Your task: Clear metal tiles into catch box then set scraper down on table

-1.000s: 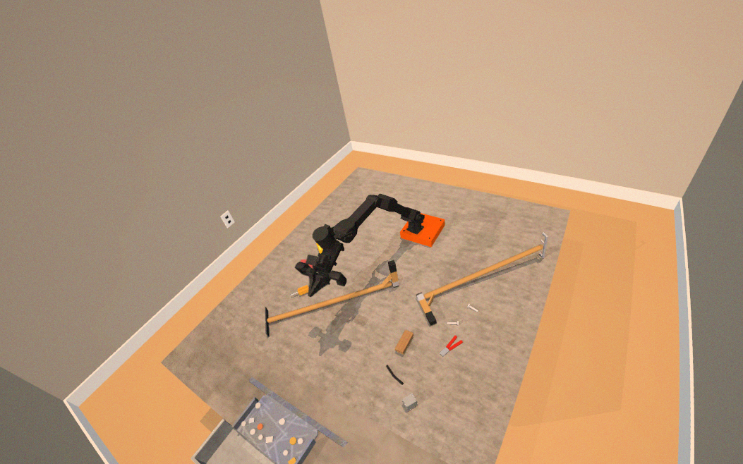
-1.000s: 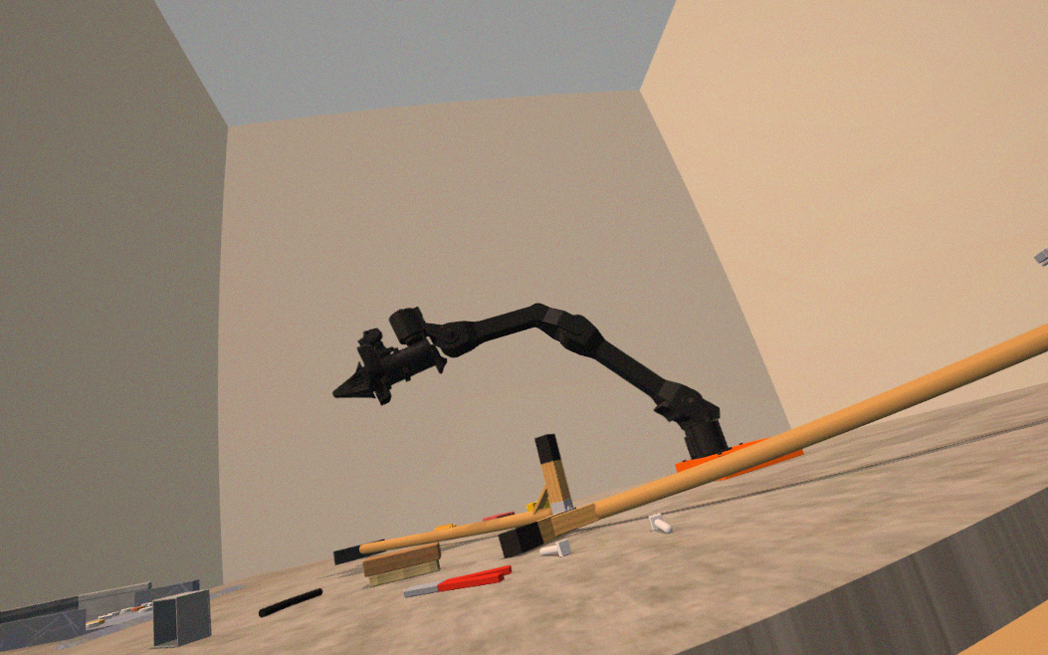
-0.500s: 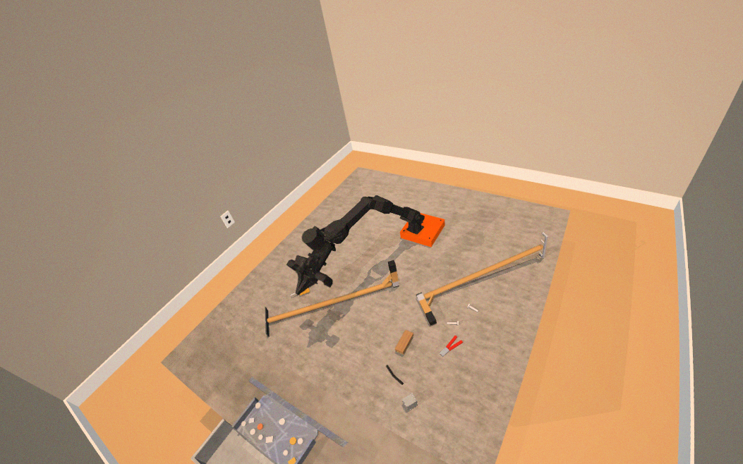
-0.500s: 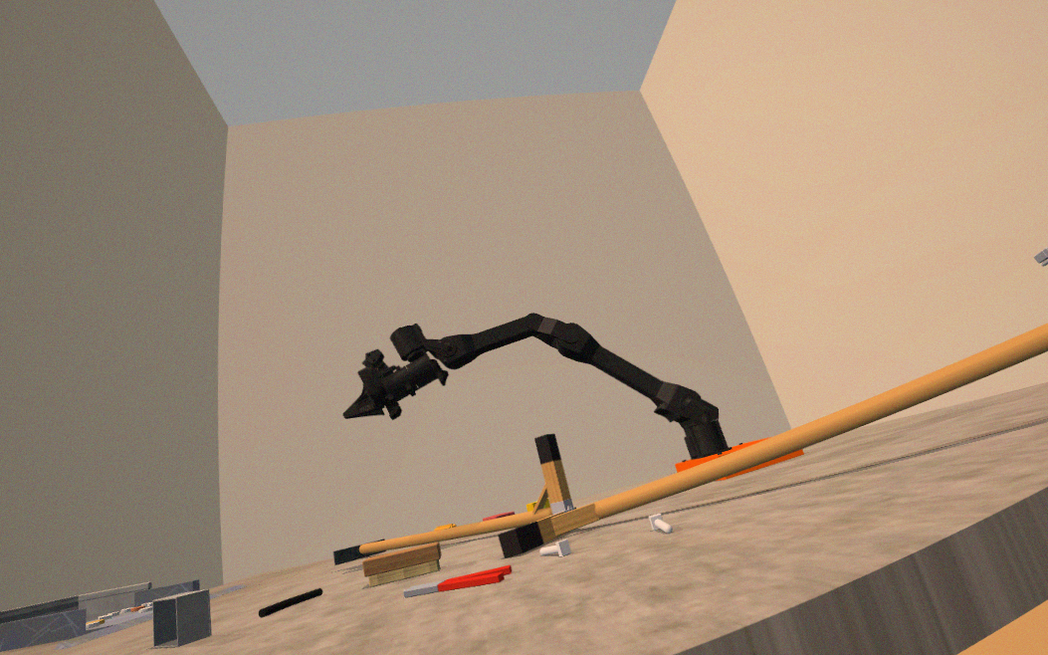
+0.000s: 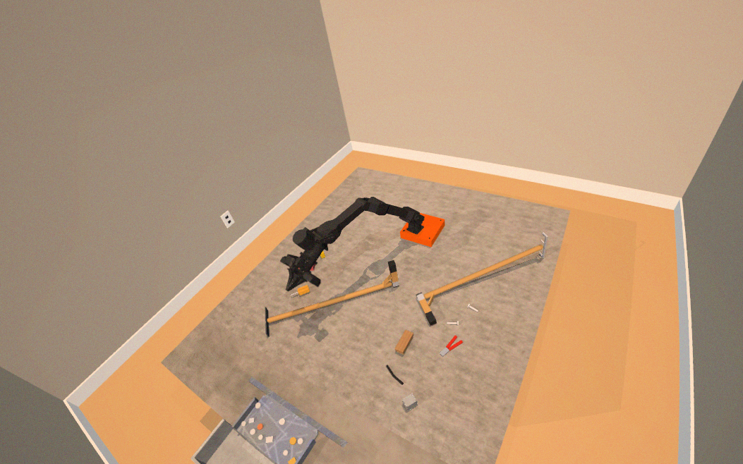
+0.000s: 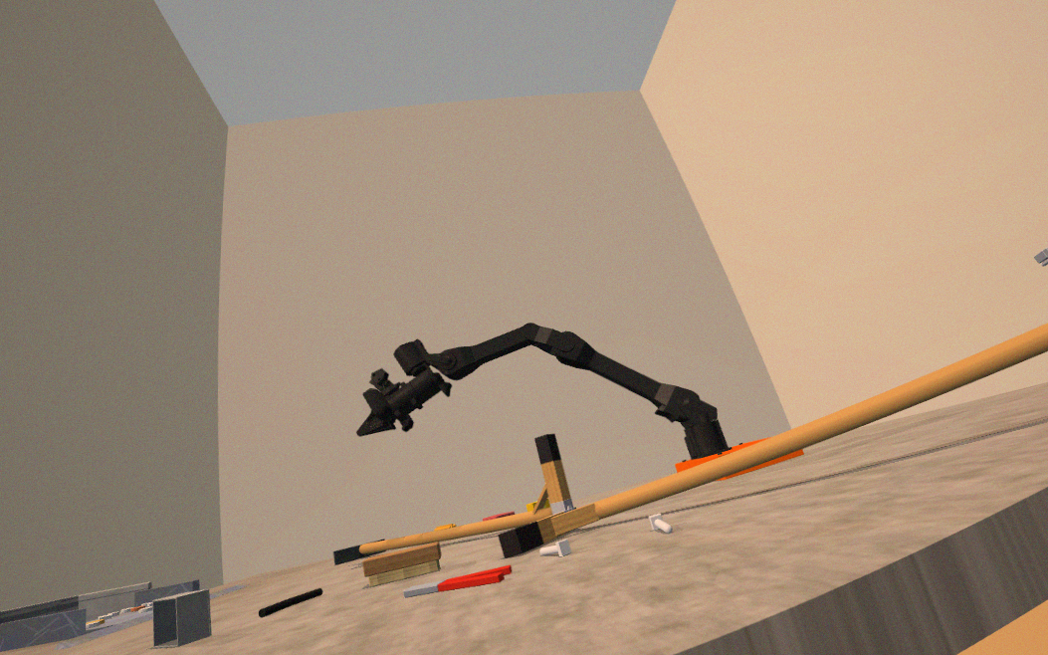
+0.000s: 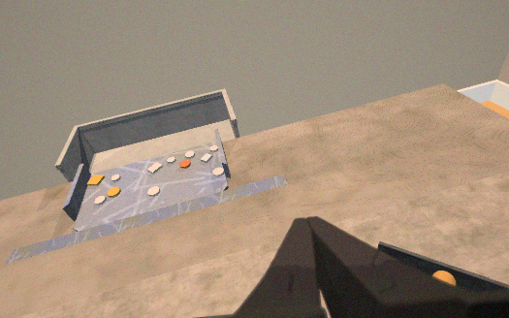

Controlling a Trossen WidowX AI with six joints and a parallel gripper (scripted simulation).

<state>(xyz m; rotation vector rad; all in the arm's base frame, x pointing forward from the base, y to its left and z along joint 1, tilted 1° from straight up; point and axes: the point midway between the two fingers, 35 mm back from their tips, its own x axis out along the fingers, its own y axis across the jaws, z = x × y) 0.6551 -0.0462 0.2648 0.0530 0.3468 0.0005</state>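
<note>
My gripper (image 5: 288, 287) (image 6: 360, 432) (image 7: 305, 229) is shut and empty, raised above the table at the scraper's blade side. The long scraper (image 5: 334, 301) (image 6: 463, 533) lies on the table. Its flat dark blade (image 5: 267, 328) (image 7: 405, 258) is at one end and an upright grip (image 5: 392, 271) (image 6: 551, 468) at the other. In the wrist view the blade is at lower right, partly hidden by the gripper. Several white, yellow and orange tiles (image 5: 260, 426) (image 7: 185, 164) lie on the steel plate (image 5: 270, 406) (image 7: 132, 208). The catch box (image 7: 156, 116) adjoins its far edge; its visible floor shows no tiles.
A long-handled rake (image 5: 483, 271) (image 6: 837, 420) lies beside the scraper. A wooden block (image 5: 403, 340) (image 6: 401, 561), red-handled pliers (image 5: 455, 345) (image 6: 475, 578), a black rod (image 5: 394, 374) (image 6: 290, 601) and a grey block (image 5: 409, 401) (image 6: 182, 618) lie nearer the plate. A flat strip (image 7: 258, 186) crosses before the plate.
</note>
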